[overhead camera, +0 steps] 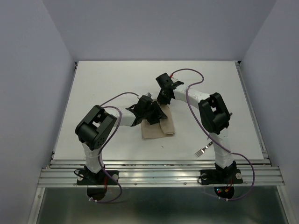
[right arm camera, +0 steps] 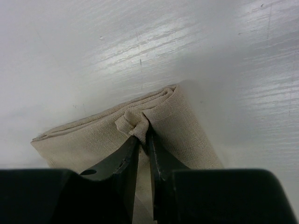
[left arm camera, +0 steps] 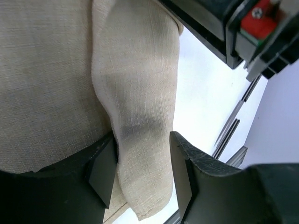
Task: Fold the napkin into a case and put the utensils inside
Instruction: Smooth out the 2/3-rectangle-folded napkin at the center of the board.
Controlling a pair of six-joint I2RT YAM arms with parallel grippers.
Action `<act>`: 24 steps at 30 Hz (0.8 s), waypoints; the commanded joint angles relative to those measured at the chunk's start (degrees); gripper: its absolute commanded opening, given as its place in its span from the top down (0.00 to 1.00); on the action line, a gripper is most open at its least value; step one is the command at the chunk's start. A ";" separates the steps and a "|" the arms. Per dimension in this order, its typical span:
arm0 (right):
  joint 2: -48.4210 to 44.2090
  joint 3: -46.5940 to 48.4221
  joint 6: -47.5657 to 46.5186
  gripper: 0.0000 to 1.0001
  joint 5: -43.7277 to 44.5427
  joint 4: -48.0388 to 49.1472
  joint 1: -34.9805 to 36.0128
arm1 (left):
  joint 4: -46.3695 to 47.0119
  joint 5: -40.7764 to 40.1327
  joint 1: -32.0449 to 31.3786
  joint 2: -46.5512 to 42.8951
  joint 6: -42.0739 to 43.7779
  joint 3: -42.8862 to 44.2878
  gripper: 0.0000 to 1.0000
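The beige napkin (overhead camera: 157, 130) lies folded in layers at the table's middle. In the left wrist view a raised flap of the napkin (left arm camera: 135, 93) runs between the fingers of my left gripper (left arm camera: 142, 175), which stands open around it; the cloth rests against the left pad (left arm camera: 100, 172) and stays clear of the right one. My right gripper (right arm camera: 144, 135) is shut on a small pinched tuck at the far edge of the napkin (right arm camera: 88, 140). From above, the left gripper (overhead camera: 152, 115) and the right gripper (overhead camera: 163, 99) crowd the cloth's far end. A fork (overhead camera: 202, 150) lies beside the right arm's base.
The white table (overhead camera: 112, 79) stretches round the cloth, with pale walls on three sides. Metal rails (overhead camera: 159, 170) line the near edge. The right arm's elbow (overhead camera: 215, 114) hangs above the fork's side of the table.
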 commanded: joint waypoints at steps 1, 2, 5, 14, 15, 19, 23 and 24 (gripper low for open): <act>-2.03 -0.64 -0.44 0.79 0.01 -2.59 -0.43 | -1.87 -0.77 -0.94 -0.29 -1.39 -0.59 0.41; -2.03 -0.64 -0.53 0.79 -0.08 -2.60 -0.43 | -1.34 -0.42 -0.94 0.06 -1.65 -0.76 0.41; -2.29 -0.72 -0.44 0.79 0.00 -2.68 -0.43 | 1.73 -0.42 -0.94 1.38 -3.05 -2.08 0.49; -2.47 -1.43 -0.62 0.79 0.27 -2.68 -0.43 | 4.99 -1.38 -1.03 2.09 -2.80 -3.49 1.00; -2.38 -1.51 -0.62 0.79 0.36 -2.68 -0.43 | 4.90 -1.38 -1.11 1.74 -2.71 -3.66 1.00; -2.29 -1.52 -0.97 0.79 0.36 -2.68 -0.43 | 4.21 -2.09 -1.03 -1.24 -2.36 -4.45 1.00; -2.03 -1.60 -1.15 0.79 0.36 -2.68 -0.43 | 0.78 -2.79 -1.03 -2.22 -0.61 -3.41 1.00; -2.03 -1.60 -1.15 0.79 0.36 -2.51 -0.43 | 0.60 -2.53 -1.03 -2.22 -0.17 -3.31 1.00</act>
